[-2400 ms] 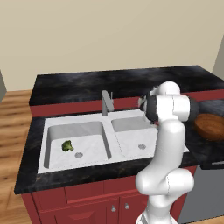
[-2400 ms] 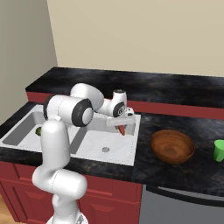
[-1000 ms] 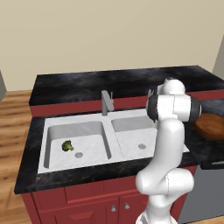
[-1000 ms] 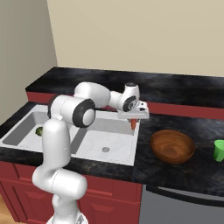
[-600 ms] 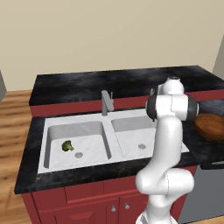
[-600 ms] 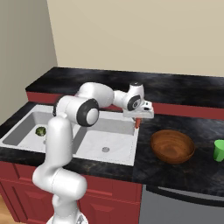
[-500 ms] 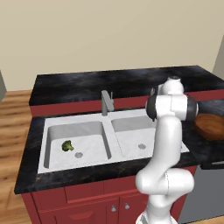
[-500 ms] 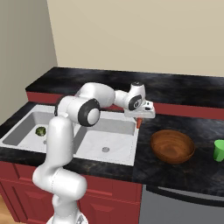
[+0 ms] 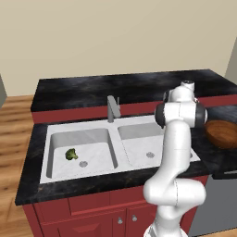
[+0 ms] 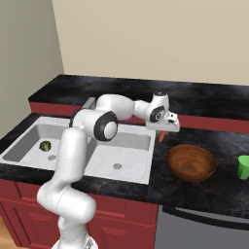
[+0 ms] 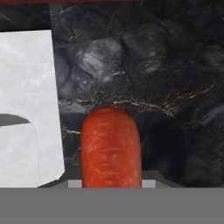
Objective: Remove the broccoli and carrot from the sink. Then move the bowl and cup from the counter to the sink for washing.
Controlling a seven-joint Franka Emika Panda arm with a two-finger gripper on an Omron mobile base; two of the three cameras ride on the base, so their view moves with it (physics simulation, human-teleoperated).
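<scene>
While jaws pinch the carrot [image 11: 110,148] over the bench [image 11: 153,65] right of the sink [image 10: 29,141], lower before release; height above stone looks small, hard to judge.

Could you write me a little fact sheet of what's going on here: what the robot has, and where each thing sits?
holding: gripper shut on the carrot
carrot position: hanging above the counter, just past the right edge of the sink
broccoli: in the left basin, near its drain
bowl: on the counter, right of the sink, nothing in it
cup: on the counter, right of the bowl
faucet: centre back of the sink
</scene>
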